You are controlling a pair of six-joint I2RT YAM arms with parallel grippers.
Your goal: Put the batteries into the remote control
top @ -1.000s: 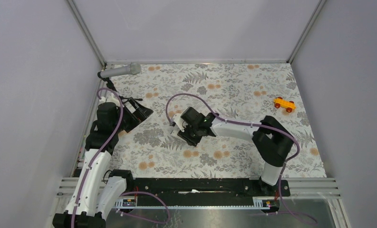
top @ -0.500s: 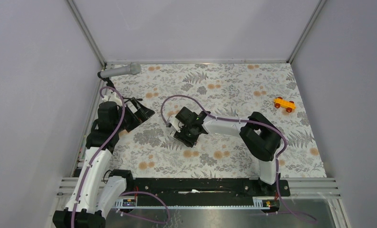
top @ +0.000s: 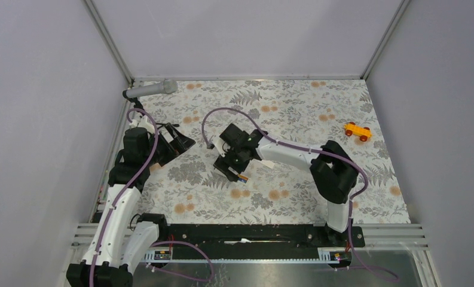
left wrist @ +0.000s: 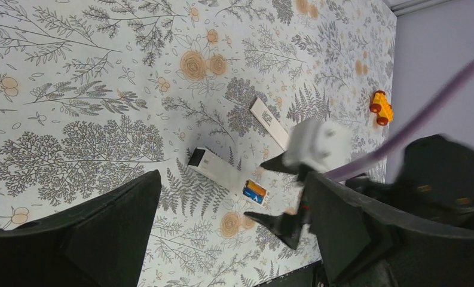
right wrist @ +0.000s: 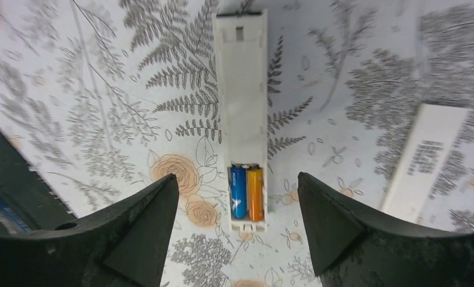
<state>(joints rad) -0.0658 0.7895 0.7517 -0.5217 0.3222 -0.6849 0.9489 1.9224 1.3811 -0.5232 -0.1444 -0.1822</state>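
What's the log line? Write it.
blue and orange cylindrical batteries: seated; long white plastic remote: cover off; right gripper: open; left gripper: open

Right end effector [right wrist: 237, 179] spread wider, batteries [right wrist: 247, 192] now exposed in remote control [right wrist: 241, 89]

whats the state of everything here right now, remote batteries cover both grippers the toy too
remote control: lying flat, battery end uncovered
batteries: blue and orange, side by side inside the remote control
cover: off, lying beside the remote control
left gripper: open, empty
right gripper: open above the batteries, holding nothing
toy car: apart at the far right, untouched
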